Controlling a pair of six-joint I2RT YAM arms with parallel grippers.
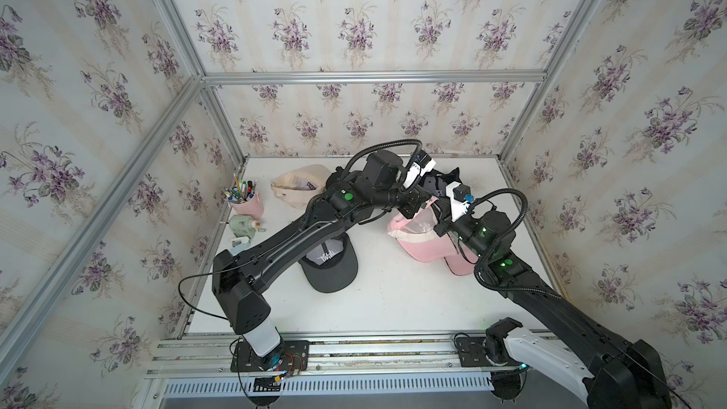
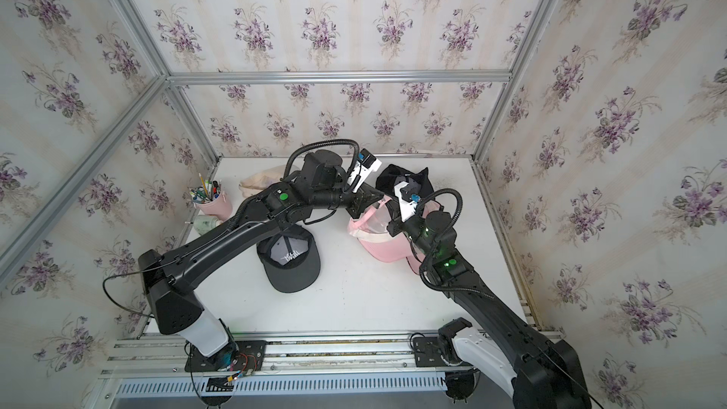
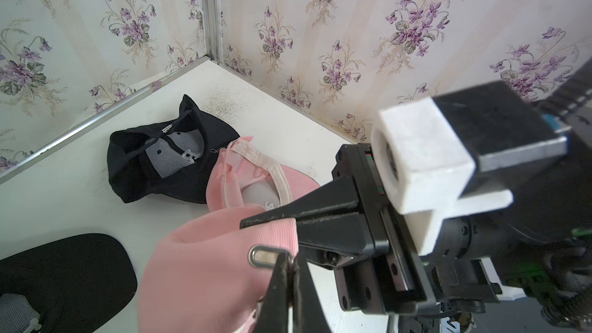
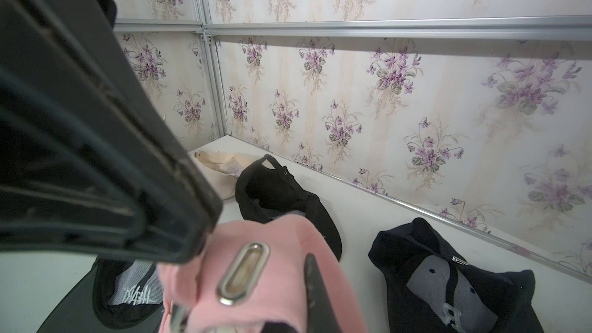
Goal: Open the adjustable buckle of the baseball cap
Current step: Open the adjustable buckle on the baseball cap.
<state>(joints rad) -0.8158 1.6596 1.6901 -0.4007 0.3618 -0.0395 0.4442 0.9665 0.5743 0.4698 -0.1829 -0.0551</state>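
Both tools are on the pink cap (image 1: 423,249). The back of the cap is raised to the tips and the rest hangs in the air below them.

left tool (image 3: 290,259): jaws pressed together, pinching the pink strap fabric at one end of the metal buckle (image 3: 264,256). The tips touch the buckle's edge.

right tool (image 3: 253,222): jaws also pressed together, pinching a fold of the same pink fabric just beside the buckle.

So the buckle sits between the two tips, with its slotted face (image 4: 243,272) turned toward both wrist cameras. We can't tell from here how the strap runs through it.

Around the tools:
- The grey-lined black cap (image 3: 153,161) lies upside down just beyond both tips, touching another pink cap on the tabletop.
- The black cap with white print (image 1: 330,265) is behind the left tool, partly under that arm and apart from the pink cap.
- The cream cap (image 1: 299,186) and the pen cup (image 1: 248,202) are well off the left tool's outer side, and neither tool is near them.
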